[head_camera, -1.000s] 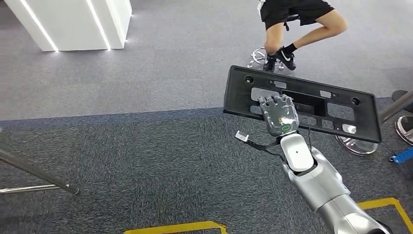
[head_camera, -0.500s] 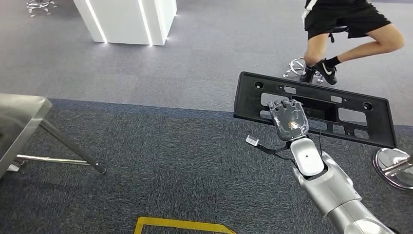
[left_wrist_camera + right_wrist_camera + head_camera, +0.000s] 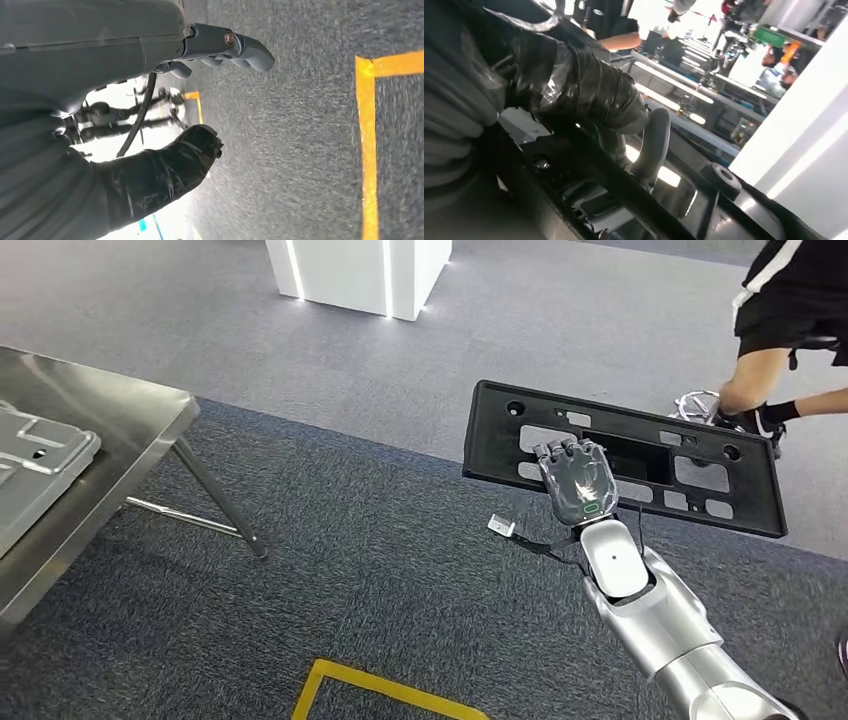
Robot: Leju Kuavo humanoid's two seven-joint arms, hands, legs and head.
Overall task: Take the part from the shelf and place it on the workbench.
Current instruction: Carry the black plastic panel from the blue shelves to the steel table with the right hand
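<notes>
Camera view has swung since the earlier frames: steel table (image 3: 130, 415) now in at left, white pillar (image 3: 360, 275) shifted right, seated person (image 3: 790, 330) moved to the right edge.

Item 1: black plastic part (image 3: 690, 445), long flat panel with cut-outs and round holes; carried in the air above grey carpet (image 3: 330, 540), well apart from the table. No readable writing on it.

Item 2: right hand (image 3: 574, 480), fingers (image 3: 651, 145) curled over the part's near edge, holding it.

Item 3: left hand (image 3: 165, 170), hanging over the carpet, fingers (image 3: 240, 47) loosely apart, holding nothing.

Item 4: grey metal sheet part (image 3: 35, 455) lying on the table.

Item 5: yellow floor tape (image 3: 370, 690); no lettering.
</notes>
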